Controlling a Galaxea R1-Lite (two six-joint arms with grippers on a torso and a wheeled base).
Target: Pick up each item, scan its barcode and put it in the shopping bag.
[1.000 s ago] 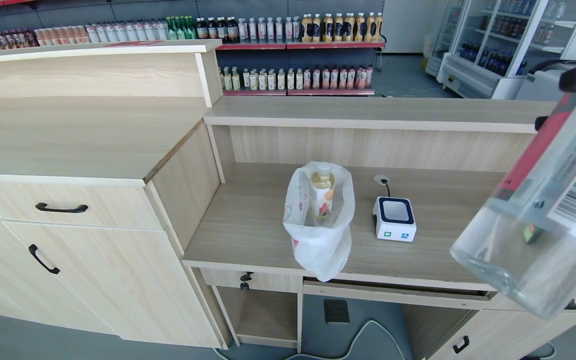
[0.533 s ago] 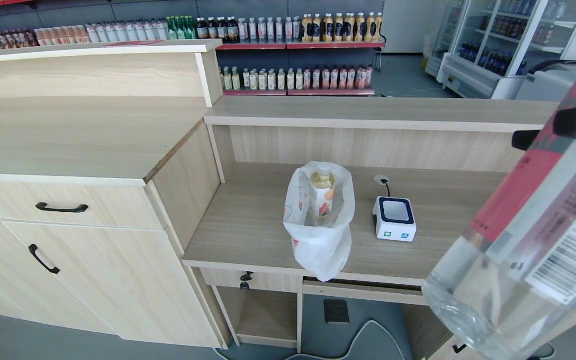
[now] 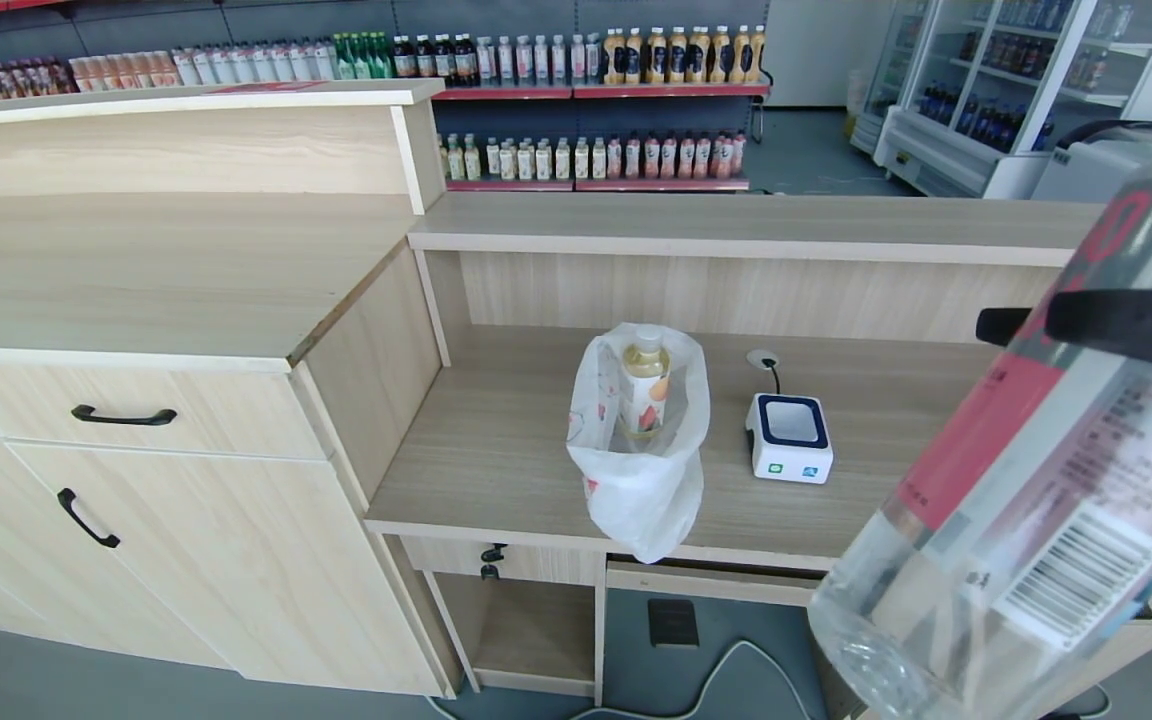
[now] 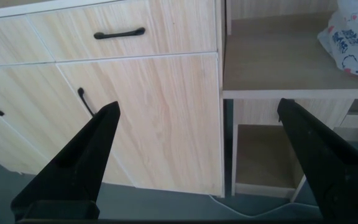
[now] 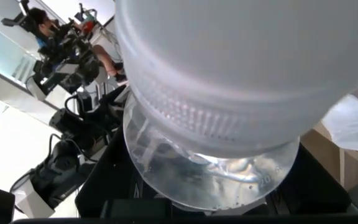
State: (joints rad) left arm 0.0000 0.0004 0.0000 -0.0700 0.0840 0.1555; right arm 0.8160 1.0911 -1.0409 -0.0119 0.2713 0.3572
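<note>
Now | right jaws seemingly pinch clear ribbed plastic bottle [image 3: 1016, 500] | left jaws spread

I count one clear water bottle [image 3: 1026, 480], one yellow drink bottle [image 3: 644, 390], one white shopping bag [image 3: 636, 500], and one barcode scanner [image 3: 789, 437].

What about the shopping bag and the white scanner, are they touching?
Apart. The head view shows a strip of bare counter between the shopping bag and the scanner.

Wooden counter [image 3: 176, 270] — drink shelves [image 3: 596, 92], fridges [image 3: 986, 90] behind.
</note>
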